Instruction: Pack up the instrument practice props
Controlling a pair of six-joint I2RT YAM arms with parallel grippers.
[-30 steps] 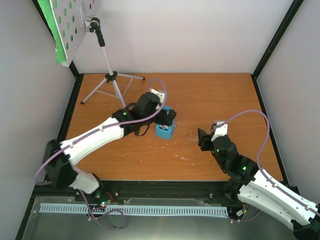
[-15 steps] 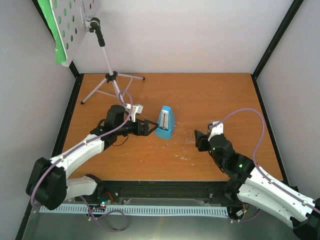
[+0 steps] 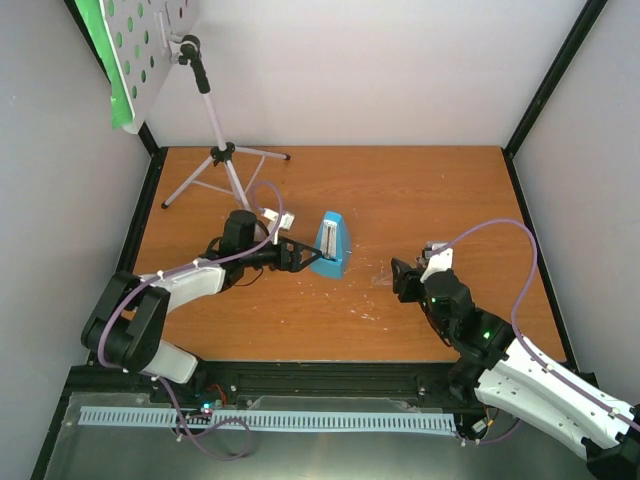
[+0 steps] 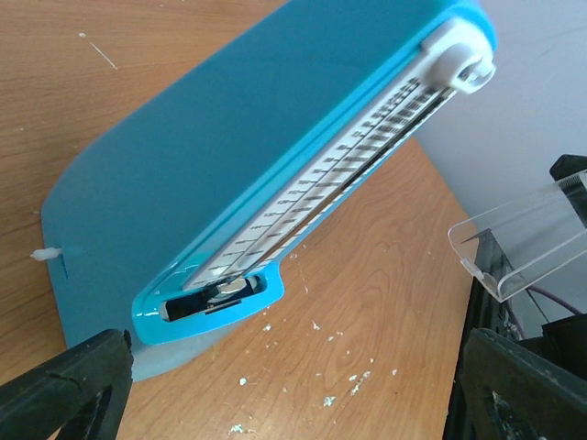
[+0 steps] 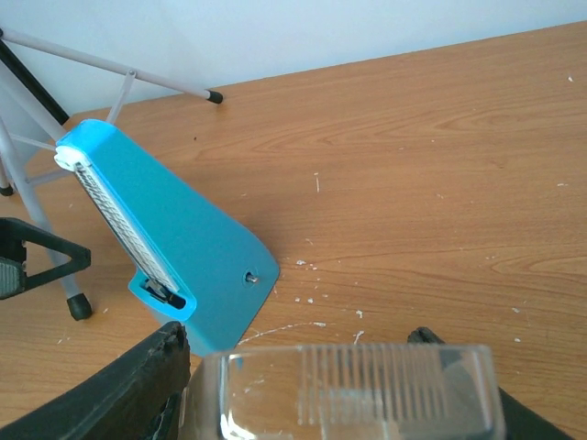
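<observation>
The small blue pyramid metronome [image 3: 331,245] stands upright on the wooden table [image 3: 430,190], a little left of centre. My left gripper [image 3: 291,256] lies low just to its left, open and empty, with the metronome [image 4: 248,174] filling its view between black fingers [image 4: 64,385]. My right gripper [image 3: 403,279] holds a clear plastic piece to the metronome's right, pointing at it [image 5: 183,234]. The silver tripod music stand [image 3: 224,160] stands at the back left. Its grey perforated tray [image 3: 150,45] holds a green page [image 3: 100,50]. No red page shows.
White crumbs and scratches [image 3: 370,300] mark the table between the metronome and the right gripper. Grey walls and black frame posts [image 3: 555,75] enclose the table. The stand's legs [image 5: 138,78] spread behind the metronome.
My left arm has drawn back from over the metronome and dropped low at its left side, leaving it standing free. The right gripper has barely shifted.
</observation>
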